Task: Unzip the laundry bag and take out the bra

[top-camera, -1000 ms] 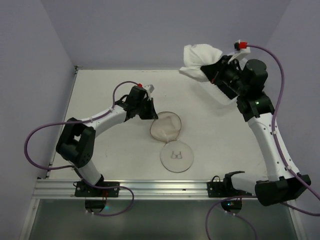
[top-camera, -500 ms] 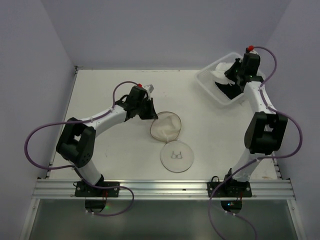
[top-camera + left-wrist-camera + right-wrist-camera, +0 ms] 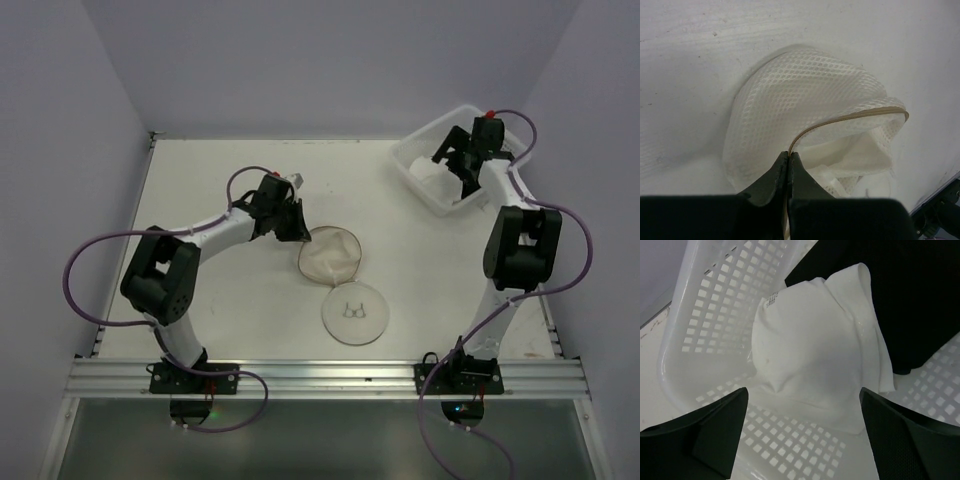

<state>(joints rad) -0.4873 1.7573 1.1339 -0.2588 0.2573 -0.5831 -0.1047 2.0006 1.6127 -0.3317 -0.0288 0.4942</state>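
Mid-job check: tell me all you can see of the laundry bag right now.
The laundry bag is round, white honeycomb mesh with a tan zipper rim. It lies unzipped on the table, opened like a clamshell: one half sits as a slumped cup, the other lies flat nearer the arm bases, showing a small black bra drawing. The left pincer is shut on the rim at the cup's edge. Only white lining shows inside; no garment is visible in it.
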